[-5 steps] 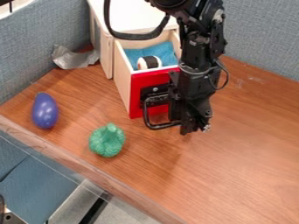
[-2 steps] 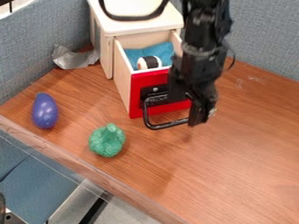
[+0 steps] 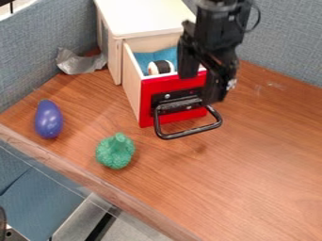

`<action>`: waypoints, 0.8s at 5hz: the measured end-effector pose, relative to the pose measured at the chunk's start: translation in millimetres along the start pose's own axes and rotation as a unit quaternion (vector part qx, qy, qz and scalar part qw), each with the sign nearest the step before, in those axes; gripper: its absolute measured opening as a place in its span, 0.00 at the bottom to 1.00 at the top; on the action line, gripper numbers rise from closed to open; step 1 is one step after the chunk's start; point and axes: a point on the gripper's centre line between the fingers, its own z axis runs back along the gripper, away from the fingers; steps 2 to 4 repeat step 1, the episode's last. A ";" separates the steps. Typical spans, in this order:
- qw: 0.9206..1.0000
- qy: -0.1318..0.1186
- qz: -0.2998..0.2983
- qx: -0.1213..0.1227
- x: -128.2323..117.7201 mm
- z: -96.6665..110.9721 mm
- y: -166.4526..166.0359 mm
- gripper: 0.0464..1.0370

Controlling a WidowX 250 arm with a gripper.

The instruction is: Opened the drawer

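The gripper (image 3: 201, 88) hangs over the right part of the drawer front, above the black handle, its two fingers apart with nothing between them. The drawer (image 3: 179, 88) stands pulled out of the pale wooden cabinet (image 3: 141, 21). Its red front carries a black wire handle (image 3: 189, 133) that sticks out over the table, clear of the fingers. Inside the drawer lie a blue cloth (image 3: 146, 57) and a white-and-black rolled piece (image 3: 159, 68); the arm hides the drawer's right part.
A purple egg-shaped object (image 3: 48, 119) lies at the left of the wooden table (image 3: 252, 169), with a green broccoli-like toy (image 3: 115, 151) in front of the drawer. Crumpled silvery material (image 3: 80, 62) sits left of the cabinet. Grey-blue partition walls (image 3: 286, 40) stand behind.
The gripper has risen away from the handle, which shows more fully now. The drawer stays pulled out, and the table objects have not moved.
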 end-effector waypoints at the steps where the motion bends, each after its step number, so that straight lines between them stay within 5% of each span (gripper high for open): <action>1: 1.000 -0.003 -0.004 0.007 -5.4 19.6 -6.3 0.96; 4: 1.000 -0.003 -0.004 0.007 -5.4 19.6 -6.3 0.96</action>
